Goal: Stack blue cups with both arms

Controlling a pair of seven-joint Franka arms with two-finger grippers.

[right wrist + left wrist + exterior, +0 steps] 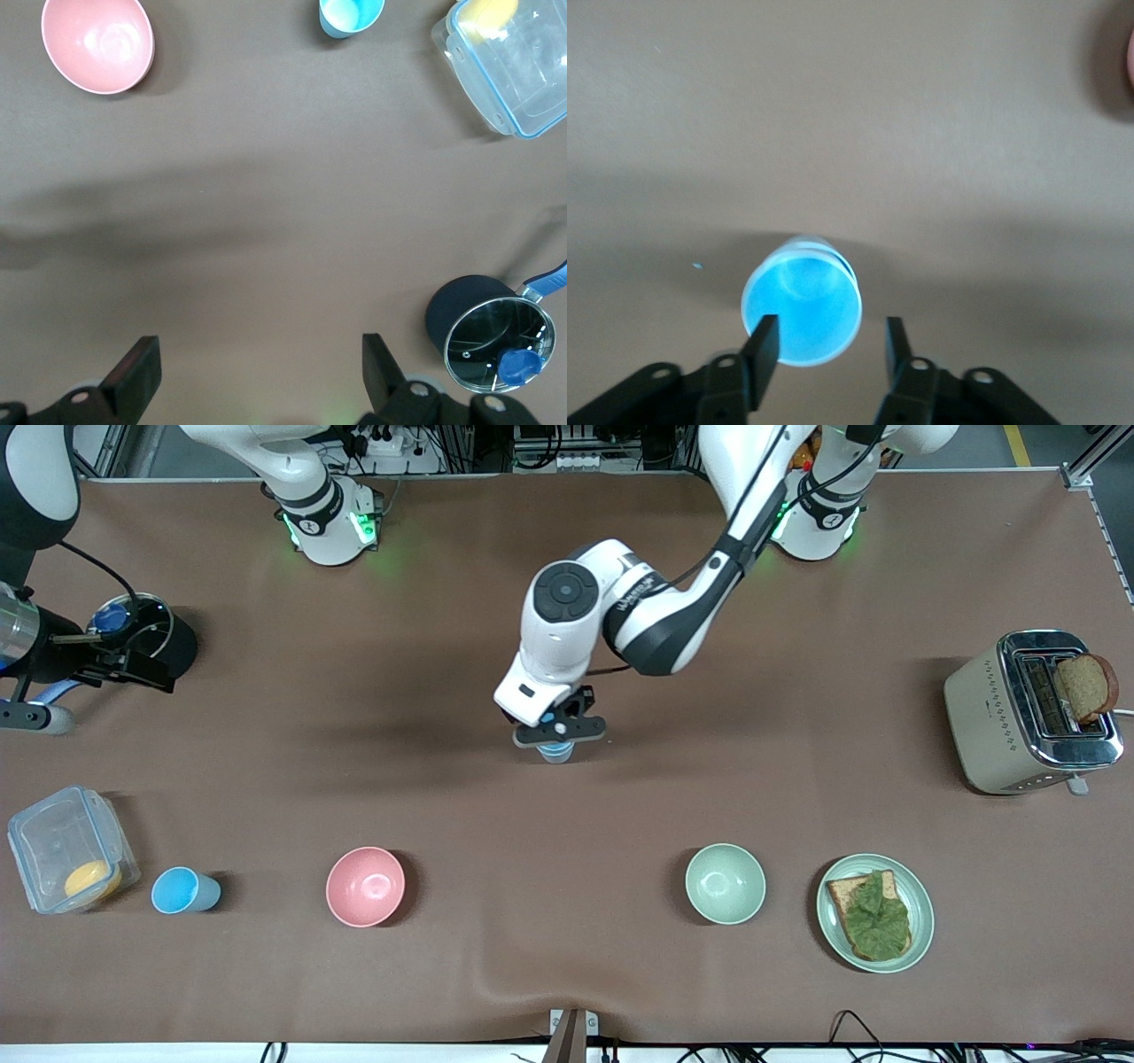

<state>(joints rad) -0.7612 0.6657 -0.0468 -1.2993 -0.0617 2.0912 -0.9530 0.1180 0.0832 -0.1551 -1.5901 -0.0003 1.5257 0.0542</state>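
Three blue cups (184, 890) (555, 751), two of them stacked, two bowls (365, 886) (725, 883), one plate (921, 921), one toaster (983, 717).

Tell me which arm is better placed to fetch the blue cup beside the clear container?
The right: its open gripper hangs over that end of the table, with the cup in its wrist view. The left gripper is over the middle cups.

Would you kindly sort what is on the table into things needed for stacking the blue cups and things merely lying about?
Job:
- two stacked blue cups under the left gripper, mid-table, jaws open above them
- blue cup beside the plastic container
- right gripper, open over the pot, waiting

Lying about:
- plastic container
- pot
- pink bowl
- green bowl
- plate of lettuce toast
- toaster
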